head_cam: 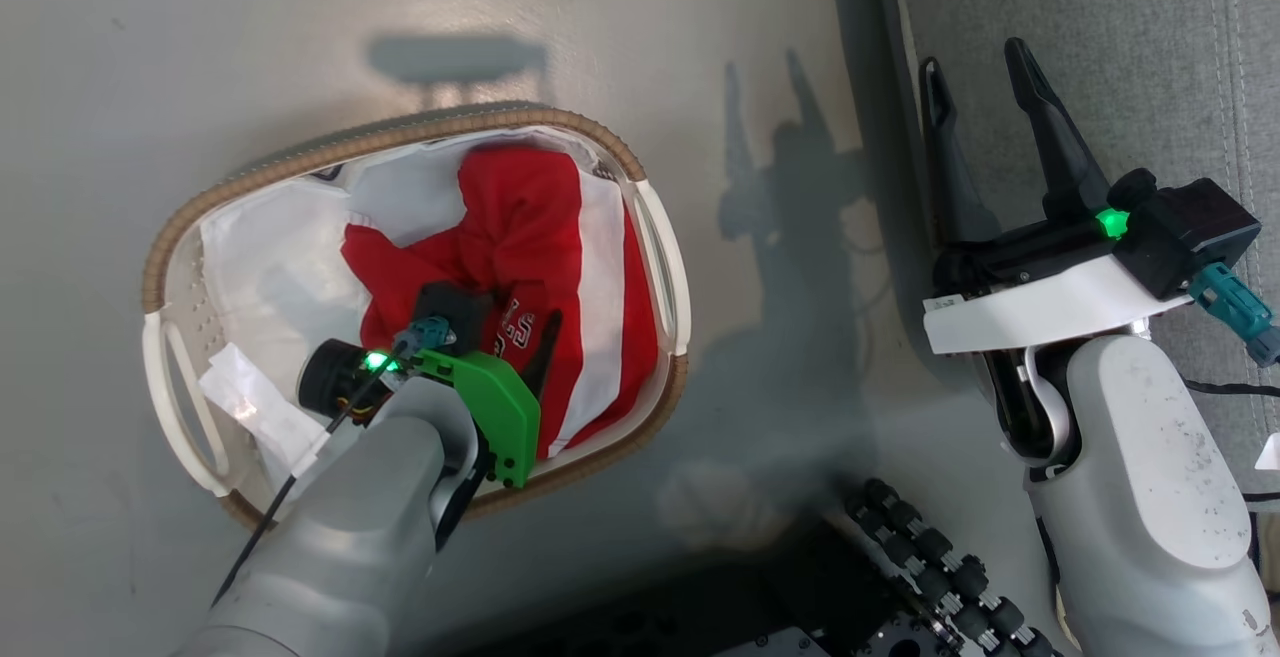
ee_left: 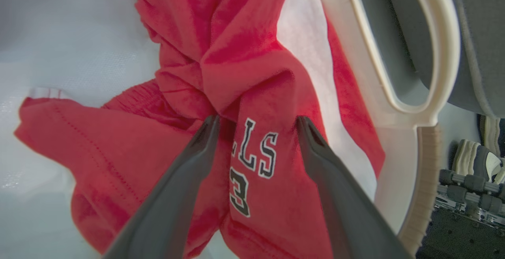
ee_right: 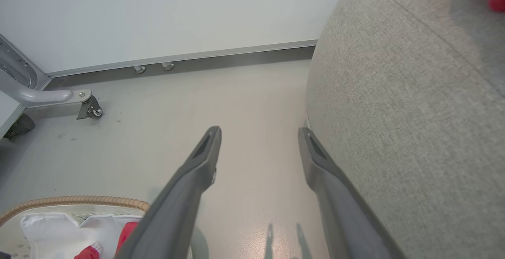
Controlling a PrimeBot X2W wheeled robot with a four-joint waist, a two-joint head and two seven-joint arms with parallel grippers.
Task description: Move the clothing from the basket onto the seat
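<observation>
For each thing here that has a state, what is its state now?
left gripper: open, fingers on both sides of a fold of the clothing.
right gripper: open, empty, beside the seat.
clothing: crumpled, inside the basket.
basket: upright on the floor, not empty.

There are 2 grippers, the left gripper [ee_left: 256, 123] and the right gripper [ee_right: 258, 133], each with 2 fingers [ee_left: 177, 196]. Under the left one: 1 basket [head_cam: 400, 132], 1 white sheet [head_cam: 260, 257], 1 red cloth with numbers [ee_left: 252, 164], 1 red cloth with white stripes [ee_left: 307, 54]. Beside the right one: 1 seat [ee_right: 414, 113].
</observation>
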